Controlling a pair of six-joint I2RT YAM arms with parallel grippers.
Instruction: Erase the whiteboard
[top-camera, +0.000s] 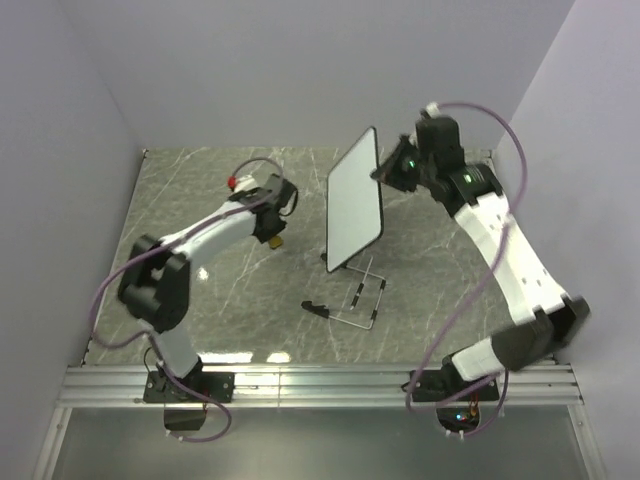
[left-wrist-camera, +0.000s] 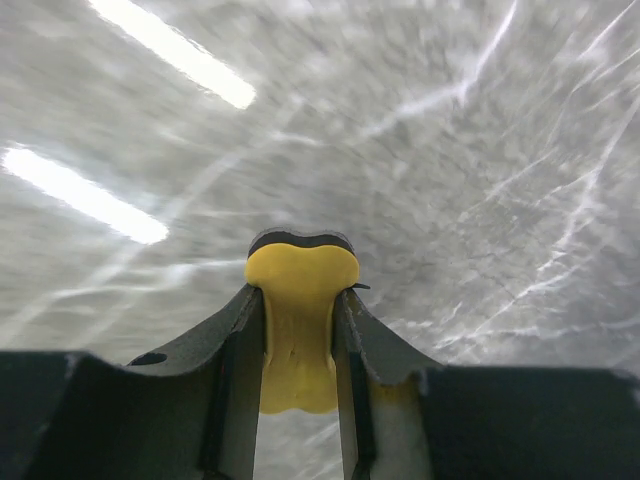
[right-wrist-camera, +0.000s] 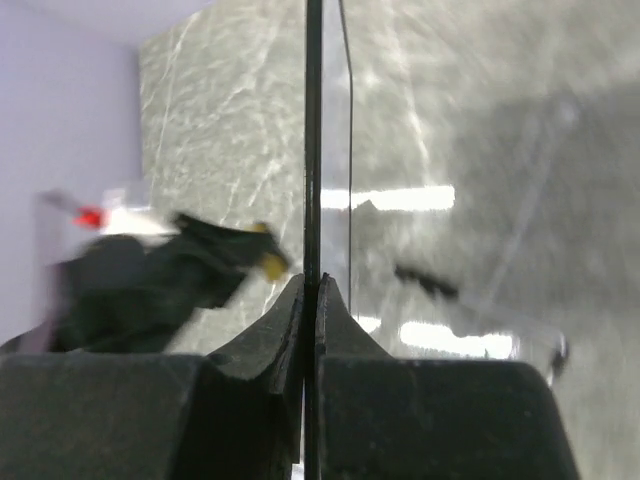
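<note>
Beside the whiteboard (top-camera: 355, 200), a wire stand (top-camera: 358, 298).

We find open tabletop (top-camera: 305, 255) between the left gripper (top-camera: 272, 240) and the whiteboard (top-camera: 355, 200) at its 3 o'clock; a wire stand (top-camera: 352, 300) sits in the way at the board's 6 o'clock

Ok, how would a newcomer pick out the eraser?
Find the marble table; left of the raised whiteboard hangs the left gripper. The eraser sits pinched in its jaws: small, yellow, bone-shaped, the only yellow thing there.
</note>
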